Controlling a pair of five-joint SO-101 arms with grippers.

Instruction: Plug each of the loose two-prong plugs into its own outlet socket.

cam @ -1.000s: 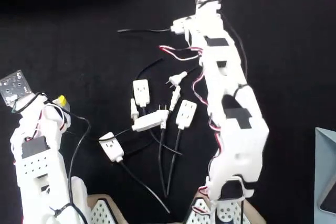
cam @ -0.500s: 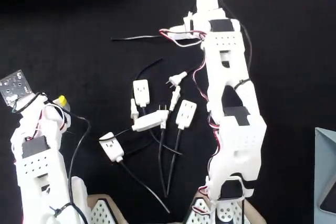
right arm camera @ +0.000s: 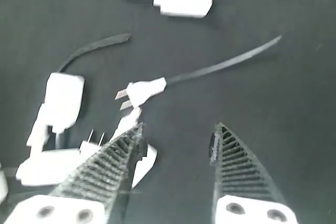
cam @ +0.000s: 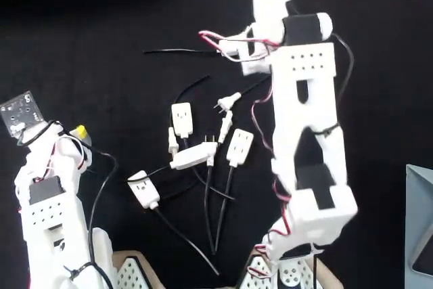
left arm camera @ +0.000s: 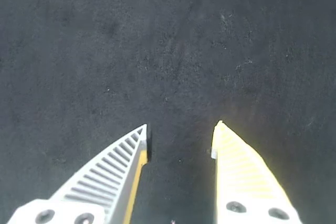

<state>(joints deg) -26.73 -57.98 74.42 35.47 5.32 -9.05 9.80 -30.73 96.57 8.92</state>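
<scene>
Finds loose two-prong plugs (cam: 230, 102) and outlet sockets (cam: 181, 118) clustered midway on the tabletop (cam: 81, 65). Holds right pincer (right arm camera: 178, 125) agape, empty, near them; left pincer (left arm camera: 181, 124) agape, empty, by the left edge.

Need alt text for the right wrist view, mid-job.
The right tool hangs open above the black table, a loose two-prong plug on a black cord just ahead of it. A white outlet socket lies nearby.
</scene>
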